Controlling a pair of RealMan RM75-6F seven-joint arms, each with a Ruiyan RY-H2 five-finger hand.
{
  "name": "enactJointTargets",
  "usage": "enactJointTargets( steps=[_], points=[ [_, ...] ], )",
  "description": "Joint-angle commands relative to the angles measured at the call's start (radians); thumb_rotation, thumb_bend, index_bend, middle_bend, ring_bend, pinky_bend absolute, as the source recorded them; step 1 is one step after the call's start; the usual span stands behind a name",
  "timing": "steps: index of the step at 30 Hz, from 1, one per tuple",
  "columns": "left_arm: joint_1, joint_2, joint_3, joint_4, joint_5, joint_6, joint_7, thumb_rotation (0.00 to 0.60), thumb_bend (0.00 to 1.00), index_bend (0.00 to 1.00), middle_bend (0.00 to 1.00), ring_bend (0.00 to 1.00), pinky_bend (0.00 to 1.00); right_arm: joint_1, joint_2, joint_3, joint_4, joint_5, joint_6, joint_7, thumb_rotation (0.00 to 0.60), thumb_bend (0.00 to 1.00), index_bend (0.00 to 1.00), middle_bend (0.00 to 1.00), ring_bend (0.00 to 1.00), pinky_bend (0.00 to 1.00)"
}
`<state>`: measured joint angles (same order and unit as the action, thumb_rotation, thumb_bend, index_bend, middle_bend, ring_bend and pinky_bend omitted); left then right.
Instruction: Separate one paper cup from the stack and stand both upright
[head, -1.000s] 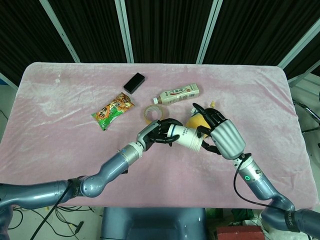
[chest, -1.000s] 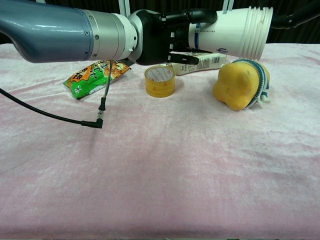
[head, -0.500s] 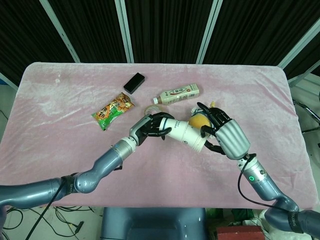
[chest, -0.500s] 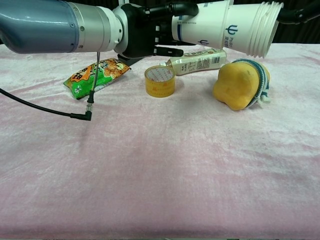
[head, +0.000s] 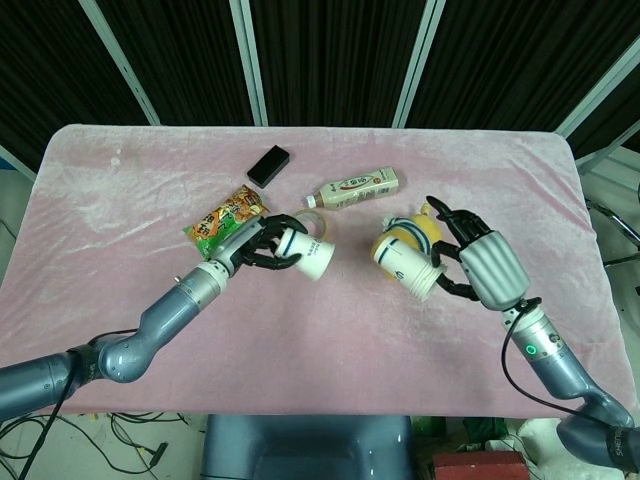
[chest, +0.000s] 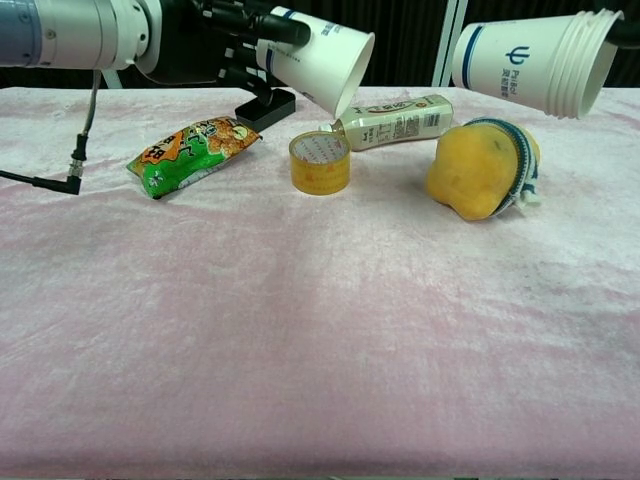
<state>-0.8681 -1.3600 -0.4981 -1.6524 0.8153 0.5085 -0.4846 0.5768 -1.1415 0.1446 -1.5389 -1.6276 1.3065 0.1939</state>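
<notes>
My left hand holds a single white paper cup by its base. That cup lies sideways in the air, mouth pointing right and slightly down. My right hand grips the remaining stack of white cups at its rim end. The stack is also tilted sideways above the table, its base toward the left. A clear gap separates the single cup from the stack. In the chest view only a dark fingertip of the right hand shows at the right edge.
On the pink cloth lie a green and orange snack bag, a tape roll, a lying bottle, a black box and a yellow plush toy under the stack.
My left hand has pulled one cup off the stack and carried it left. My right hand has drawn back to the right with the rest of the stack.
</notes>
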Motion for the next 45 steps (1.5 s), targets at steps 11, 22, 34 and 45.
enactJointTargets(
  steps=[11,22,34,45],
  points=[
    [-0.066,0.066,0.309,-0.065,0.178,0.327,0.781,0.600,0.37,0.41,0.38,0.33,0.60,0.119,0.232,-0.088,-0.248,0.102,-0.451,-0.079,0.600,0.48,0.84,0.00,0.22,0.20],
    [-0.104,-0.017,0.410,-0.031,0.061,0.376,1.046,0.600,0.37,0.40,0.37,0.32,0.60,0.236,0.264,-0.092,-0.315,0.392,-0.678,-0.424,0.600,0.48,0.84,0.00,0.22,0.20],
    [-0.124,-0.066,0.412,-0.002,0.023,0.391,1.086,0.600,0.28,0.35,0.33,0.28,0.59,0.461,0.247,-0.213,-0.408,0.896,-0.706,-0.818,0.600,0.50,0.84,0.00,0.21,0.20],
    [-0.091,-0.122,0.432,0.076,0.074,0.395,1.025,0.600,0.16,0.31,0.28,0.21,0.53,0.602,0.117,-0.299,-0.410,1.151,-0.572,-0.938,0.600,0.45,0.79,0.00,0.20,0.20]
  ],
)
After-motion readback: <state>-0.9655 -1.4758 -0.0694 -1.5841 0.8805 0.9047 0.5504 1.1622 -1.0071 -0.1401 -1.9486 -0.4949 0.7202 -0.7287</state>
